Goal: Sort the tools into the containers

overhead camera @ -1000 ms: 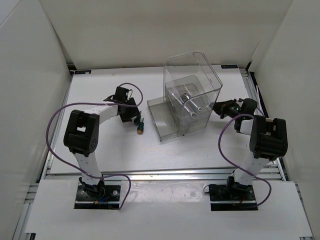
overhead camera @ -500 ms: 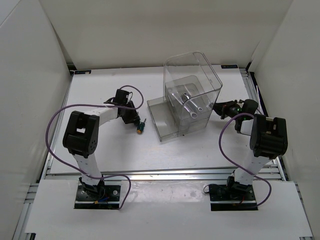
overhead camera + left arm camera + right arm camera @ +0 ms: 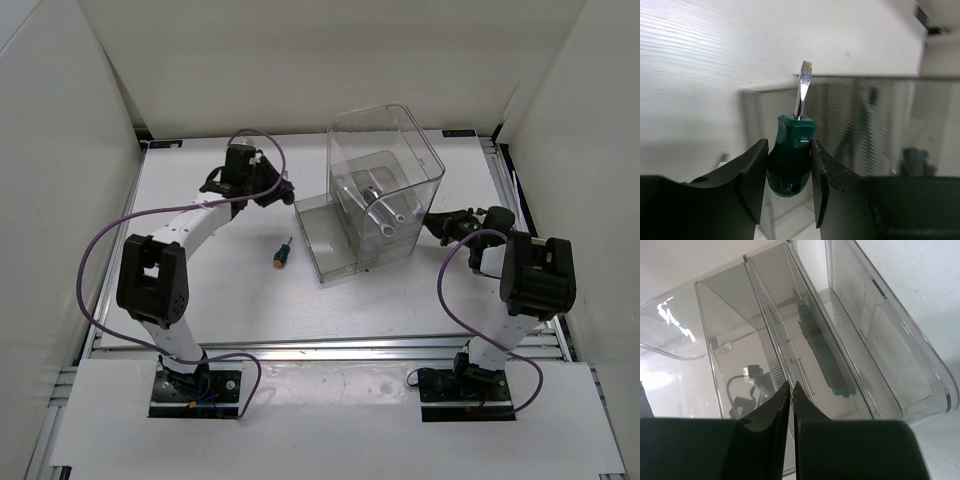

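While the left pincer clamps a stubby green-handled screwdriver, it hangs near the left edge of the tall clear plastic bin; right pincer pressed together, empty, beside the right wall.

The clear plastic bin stands upright on the bench, tall at the right and stepping down to a low open tray at the left. Two silver wrenches lie side by side on an inner step, and a dark green shape, seemingly the pliers, shows through its wall. The green-handled screwdriver is pinched by its stubby handle in the left claw, flat blade pointing toward the bin, while the orange-handled screwdriver lies flat on the bench left of the tray.
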